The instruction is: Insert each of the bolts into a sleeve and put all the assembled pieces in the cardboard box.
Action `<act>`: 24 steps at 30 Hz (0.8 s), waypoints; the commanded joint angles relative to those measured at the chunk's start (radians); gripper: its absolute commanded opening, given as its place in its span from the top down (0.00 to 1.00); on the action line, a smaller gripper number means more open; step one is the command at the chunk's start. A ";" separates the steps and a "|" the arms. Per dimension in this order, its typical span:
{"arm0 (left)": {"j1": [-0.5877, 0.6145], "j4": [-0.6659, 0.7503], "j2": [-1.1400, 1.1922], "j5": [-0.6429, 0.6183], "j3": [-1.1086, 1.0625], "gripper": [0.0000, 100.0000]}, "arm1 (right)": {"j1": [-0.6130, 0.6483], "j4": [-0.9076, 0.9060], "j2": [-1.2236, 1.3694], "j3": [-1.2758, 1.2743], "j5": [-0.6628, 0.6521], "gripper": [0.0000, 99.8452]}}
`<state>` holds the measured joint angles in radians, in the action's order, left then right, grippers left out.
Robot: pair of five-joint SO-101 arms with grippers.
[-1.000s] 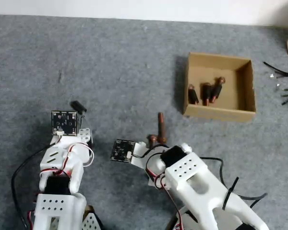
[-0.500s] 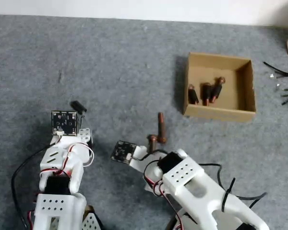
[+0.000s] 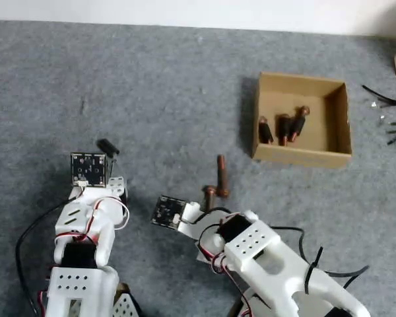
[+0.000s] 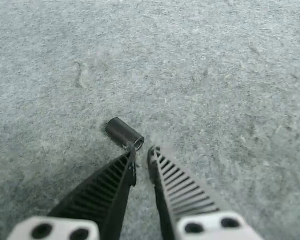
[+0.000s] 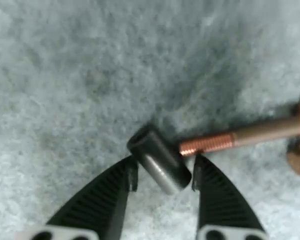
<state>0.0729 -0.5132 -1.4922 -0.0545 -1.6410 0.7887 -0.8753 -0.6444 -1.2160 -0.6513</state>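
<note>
Over the last second the right arm has drawn back toward its base. The long bolt and part of the other bolt beside it show from above. The left arm has not stirred. The retreat probably sets the open jaws around a sleeve to grip it; nothing is joined yet.

The right wrist view shows what the arm covers from above. The right jaws are still part open around the sleeve, which sits slantwise between them. The other bolt's threaded tip lies just past them, beside the sleeve.

The left jaws are nearly together and hold nothing. The other sleeve lies on the worktop at one tip.

From above, the cardboard box sits well beyond both jaws and holds three finished pieces.
</note>
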 commanded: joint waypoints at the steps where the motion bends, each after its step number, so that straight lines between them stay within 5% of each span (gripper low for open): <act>1: -0.005 -0.002 -0.005 0.005 0.065 0.94 | 0.005 0.042 -0.012 0.005 -0.069 0.84; 14: -0.005 -0.002 -0.005 0.005 0.064 0.94 | 0.007 0.047 -0.007 -0.044 -0.124 0.84; 20: -0.005 -0.002 -0.005 0.005 0.064 0.94 | 0.005 0.188 -0.008 -0.137 -0.086 1.00; 24: -0.005 -0.002 -0.005 0.005 0.064 0.94 | 0.004 0.206 -0.008 -0.147 -0.025 0.99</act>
<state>0.0729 -0.5132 -1.4922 -0.0545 -1.6410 0.7841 -0.7188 -0.6628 -1.3449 -0.7081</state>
